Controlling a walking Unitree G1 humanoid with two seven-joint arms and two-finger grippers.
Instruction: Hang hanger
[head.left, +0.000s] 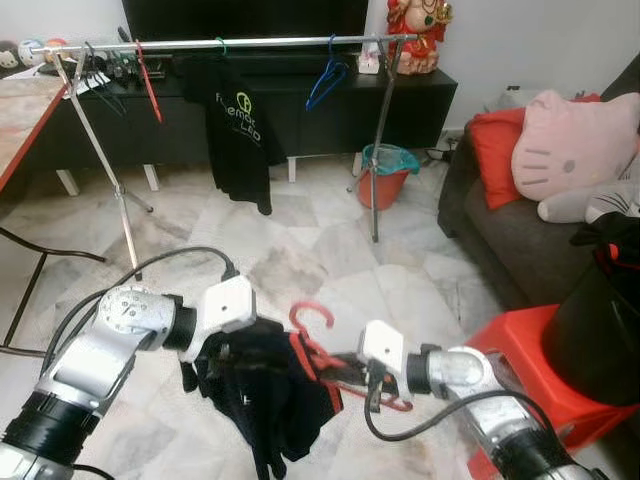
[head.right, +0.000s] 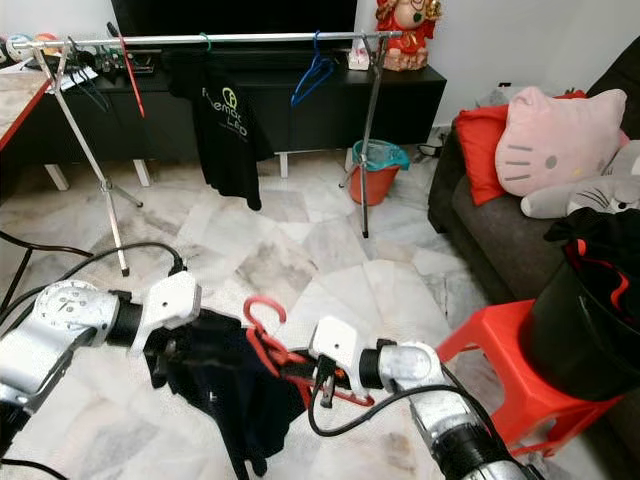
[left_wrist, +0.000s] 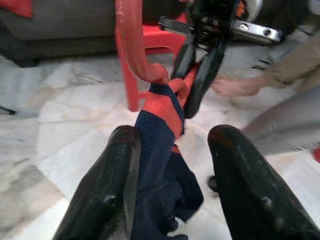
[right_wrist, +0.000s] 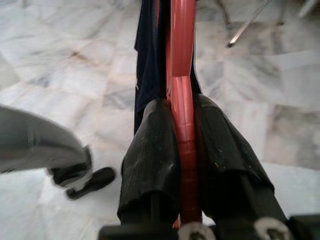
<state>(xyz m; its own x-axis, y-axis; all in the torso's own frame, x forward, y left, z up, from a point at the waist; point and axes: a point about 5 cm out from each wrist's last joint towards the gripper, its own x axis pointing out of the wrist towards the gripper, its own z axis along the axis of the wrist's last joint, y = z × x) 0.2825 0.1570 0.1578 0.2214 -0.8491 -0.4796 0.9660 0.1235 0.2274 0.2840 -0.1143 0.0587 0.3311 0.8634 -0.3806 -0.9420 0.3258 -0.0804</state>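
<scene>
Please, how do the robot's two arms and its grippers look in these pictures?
Both arms are silver metal with black bands. The left arm has a round dial-like joint face; white housings sit behind each wrist. Black cables loop from both. The left gripper and the right gripper have thick, rounded, matte black fingers.

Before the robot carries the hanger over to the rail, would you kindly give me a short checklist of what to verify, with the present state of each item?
1. Right hand clamped on the red plastic hanger: ok, both fingers press its bar.
2. Left hand gripping the dark navy garment with red trim: not ok, the fingers stand apart around the cloth.
3. Garment seated on the hanger: cannot tell, it is bunched at one end.
4. Hanger hook free: ok, it curls upward uncovered.
5. Free stretch on the silver metal clothes rail: ok, bare between the black T-shirt and the blue hanger.
</scene>
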